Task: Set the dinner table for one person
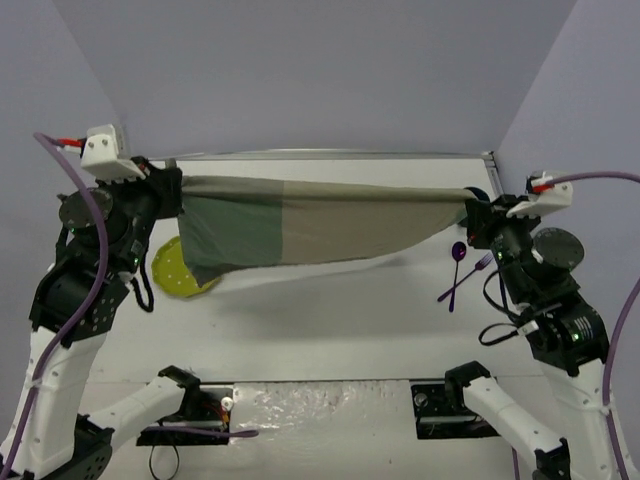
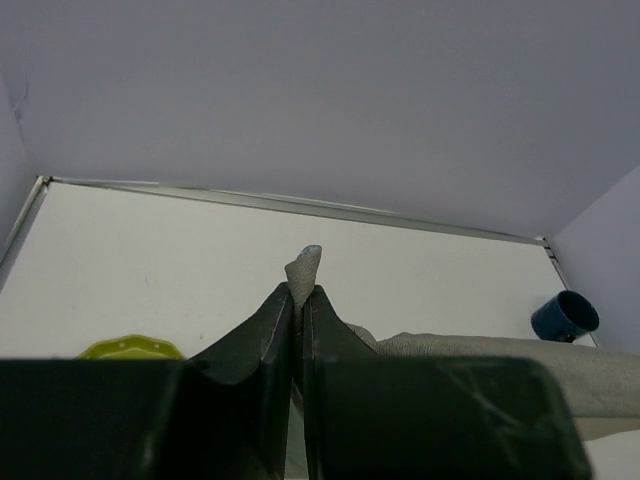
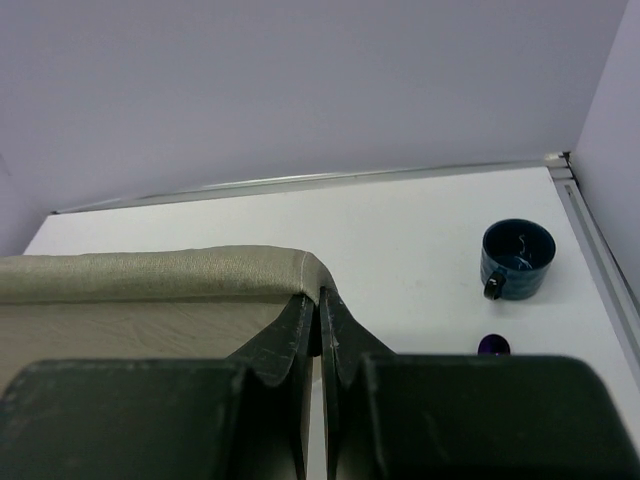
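Observation:
A two-tone green and beige cloth mat [image 1: 300, 228] hangs stretched in the air above the white dinner table [image 1: 330, 320]. My left gripper [image 1: 172, 190] is shut on its green corner; the cloth tip [image 2: 304, 266] pokes out between the jaws. My right gripper [image 1: 470, 215] is shut on the beige corner [image 3: 300, 272]. A yellow-green plate [image 1: 175, 270] lies on the table under the mat's left end, partly hidden. A purple spoon [image 1: 457, 262] and purple fork [image 1: 470, 275] lie at the right. A dark blue mug [image 3: 517, 258] stands at the far right, also in the left wrist view [image 2: 564, 315].
The table's metal edge rail [image 1: 330, 155] runs along the back against grey walls. A purple cable [image 1: 205, 431] lies near the left arm base at the front edge.

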Available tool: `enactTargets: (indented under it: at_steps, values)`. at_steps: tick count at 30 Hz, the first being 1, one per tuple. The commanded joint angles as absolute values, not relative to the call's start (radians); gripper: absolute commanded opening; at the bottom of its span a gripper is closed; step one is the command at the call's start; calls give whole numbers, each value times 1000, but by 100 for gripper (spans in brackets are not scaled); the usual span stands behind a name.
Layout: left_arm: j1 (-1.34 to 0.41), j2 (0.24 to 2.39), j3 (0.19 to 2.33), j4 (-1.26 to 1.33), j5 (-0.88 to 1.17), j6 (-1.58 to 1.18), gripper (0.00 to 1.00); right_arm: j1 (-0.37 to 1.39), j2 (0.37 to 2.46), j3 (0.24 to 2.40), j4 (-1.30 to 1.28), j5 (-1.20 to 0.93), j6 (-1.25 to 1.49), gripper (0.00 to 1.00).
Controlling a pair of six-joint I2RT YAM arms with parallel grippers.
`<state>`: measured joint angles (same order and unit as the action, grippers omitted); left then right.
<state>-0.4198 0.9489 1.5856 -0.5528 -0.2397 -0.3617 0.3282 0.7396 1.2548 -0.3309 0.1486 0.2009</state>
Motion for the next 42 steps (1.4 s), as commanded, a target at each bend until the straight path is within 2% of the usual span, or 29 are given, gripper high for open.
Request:
enactTargets:
  at_steps: [1, 4, 8, 17, 25, 32, 36, 42]
  values:
    - [-408, 929, 1607, -660, -262, -392, 0, 318, 719, 1302, -300, 149, 170, 0]
    - [-408, 939, 1594, -698, -259, -436, 0, 318, 753, 1304, -302, 132, 204, 0]
    - [-405, 1001, 1504, -678, -375, -497, 0, 318, 854, 1289, -304, 208, 277, 0]
    - [-335, 1427, 1369, -450, -384, -652, 0, 284, 1338, 1286, -253, 335, 384, 0]
    - [-279, 1848, 1517, -344, -376, -702, 0, 210, 1718, 1320, -36, 248, 382, 0]
    - [-253, 2008, 1640, -267, -333, -637, 0, 177, 1923, 1395, 122, 170, 272, 0]
    - [-245, 2066, 1717, -277, -331, -592, 0, 167, 1976, 1449, 136, 160, 228, 0]
    - [-247, 1903, 1642, -212, -348, -514, 0, 158, 1853, 1395, 209, 116, 184, 0]
